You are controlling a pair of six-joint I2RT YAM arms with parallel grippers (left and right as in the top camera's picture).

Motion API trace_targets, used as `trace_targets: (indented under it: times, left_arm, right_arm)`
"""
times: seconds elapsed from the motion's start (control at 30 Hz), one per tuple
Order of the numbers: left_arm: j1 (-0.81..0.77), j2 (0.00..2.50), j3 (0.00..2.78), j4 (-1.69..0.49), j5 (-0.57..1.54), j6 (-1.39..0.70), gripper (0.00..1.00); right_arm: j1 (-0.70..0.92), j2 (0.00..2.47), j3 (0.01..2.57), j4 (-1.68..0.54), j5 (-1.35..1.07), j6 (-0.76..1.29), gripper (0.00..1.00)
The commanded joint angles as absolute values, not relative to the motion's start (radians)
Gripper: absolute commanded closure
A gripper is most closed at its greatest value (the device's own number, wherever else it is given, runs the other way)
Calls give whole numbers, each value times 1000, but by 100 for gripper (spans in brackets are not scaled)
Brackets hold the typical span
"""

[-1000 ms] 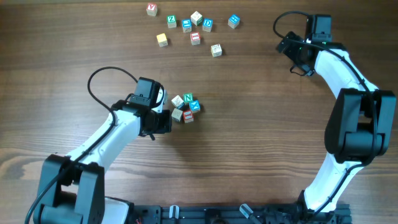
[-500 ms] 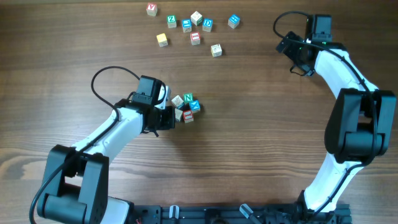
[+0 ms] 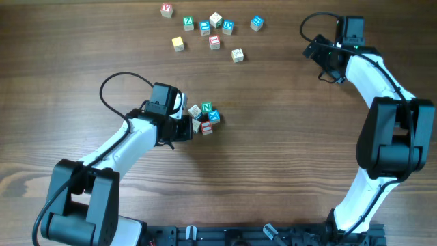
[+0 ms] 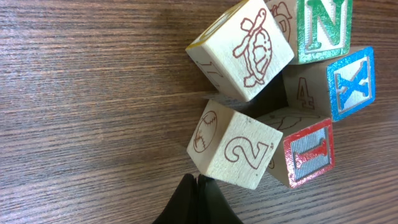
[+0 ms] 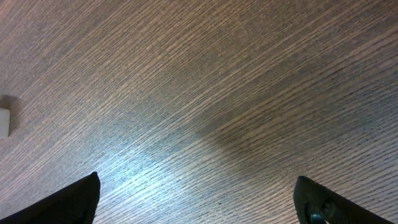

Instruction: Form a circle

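Observation:
The circle [image 3: 205, 117] is a tight cluster of small wooden letter cubes in the middle of the table. The left wrist view shows a turtle cube [image 4: 245, 46], a pale "2" cube [image 4: 236, 149], a green "N" cube [image 4: 323, 28], a blue "X" cube [image 4: 351, 84] and a red-faced cube [image 4: 308, 152]. My left gripper [image 3: 187, 128] is shut with nothing in it. Its tip [image 4: 198, 182] touches the bottom edge of the "2" cube. My right gripper [image 3: 326, 63] hangs open over bare wood at the far right, nothing between its fingers [image 5: 81, 196].
A loose scatter of several similar letter cubes [image 3: 213, 31] lies at the back of the table. A small pale object [image 5: 3, 122] shows at the left edge of the right wrist view.
My left gripper has slid a little to the right, up against the cluster's pale cube, then held still. The right arm has not moved.

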State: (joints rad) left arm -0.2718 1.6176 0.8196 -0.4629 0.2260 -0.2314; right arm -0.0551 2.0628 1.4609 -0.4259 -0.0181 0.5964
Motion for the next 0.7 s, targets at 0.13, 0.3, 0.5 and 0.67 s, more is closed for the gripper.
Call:
trace_targets:
  times: [0.13, 0.3, 0.5, 0.67]
  left_arm:
    - [-268, 1625, 816, -459, 209, -244, 96]
    - [-268, 1625, 816, -447, 209, -244, 96]
    - [-268, 1625, 816, -439, 208, -244, 96]
    - [-268, 1625, 816, -436, 208, -244, 96]
  right_arm:
    - [-54, 2080, 1457, -426, -9, 583, 0]
    - [-54, 2080, 1457, -426, -9, 583, 0]
    - [-54, 2080, 1457, -426, -9, 583, 0]
    - [-54, 2080, 1457, -426, -9, 583, 0]
